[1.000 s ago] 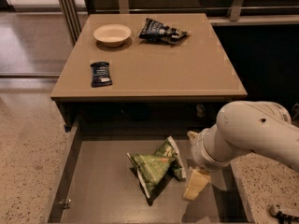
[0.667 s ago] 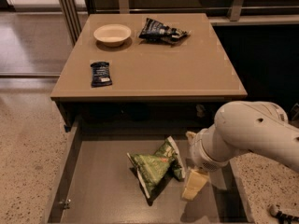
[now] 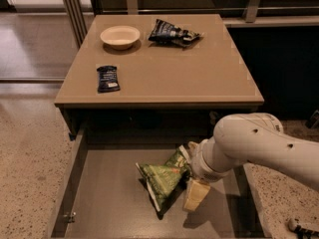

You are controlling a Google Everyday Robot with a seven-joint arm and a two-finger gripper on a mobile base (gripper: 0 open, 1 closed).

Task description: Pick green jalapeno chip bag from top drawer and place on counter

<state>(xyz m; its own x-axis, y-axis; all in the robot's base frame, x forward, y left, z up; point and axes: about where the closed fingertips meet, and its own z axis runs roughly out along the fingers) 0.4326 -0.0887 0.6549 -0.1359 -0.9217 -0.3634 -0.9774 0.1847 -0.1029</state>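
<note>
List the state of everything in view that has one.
top drawer: pulled open
green jalapeno chip bag: crumpled, lying in the drawer
gripper: down in the drawer, at the bag's right end
counter: green bag not yet on it
bowl: upright, empty
dark navy chip bag: lying on the counter's far side
small dark packet: flat, near the counter's left edge

Green jalapeno chip bag [image 3: 162, 178] crumpled on the floor of the open top drawer [image 3: 99, 193]. End effector [image 3: 194, 185] down in the drawer, against the bag's right edge, white arm [image 3: 259, 146] reaching in from the bag's right. Beyond the bag, up on the table [image 3: 199, 73]: cream bowl [image 3: 120, 36], dark navy chip bag [image 3: 173, 33], small dark snack packet [image 3: 107, 78].
</note>
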